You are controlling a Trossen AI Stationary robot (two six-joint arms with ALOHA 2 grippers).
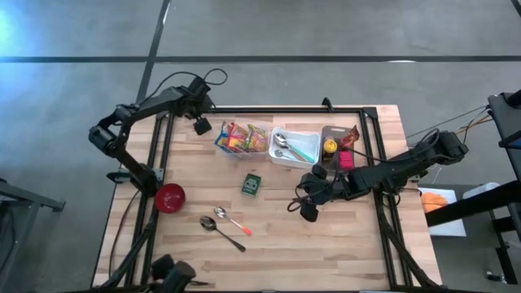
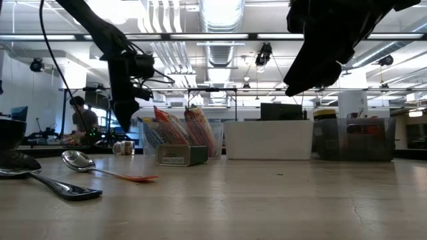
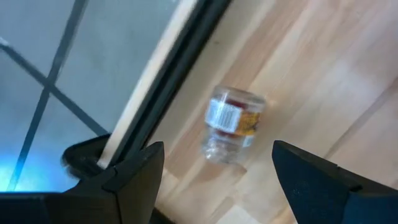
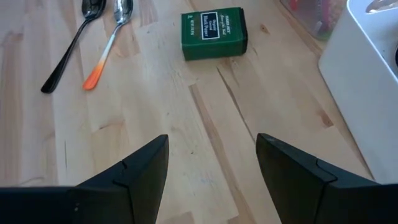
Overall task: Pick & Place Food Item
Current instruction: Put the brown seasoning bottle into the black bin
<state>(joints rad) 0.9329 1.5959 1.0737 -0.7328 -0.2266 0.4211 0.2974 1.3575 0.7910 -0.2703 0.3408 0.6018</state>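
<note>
Both claws hung released and empty over the wooden table [image 1: 342, 244]: the right gripper [image 1: 308, 210] above mid-table, its wrist camera facing the green box [image 4: 213, 33]; the left gripper [image 1: 202, 125] at the far left corner, where its wrist view revealed a small clear jar [image 3: 231, 124] lying on its side by the far edge

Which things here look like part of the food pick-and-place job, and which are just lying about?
Likely in the job: small jar, with the left gripper open over it; green box, ahead of the open right gripper.

Lying about: red bowl, two spoons, white bin, bin of snack packets.
</note>
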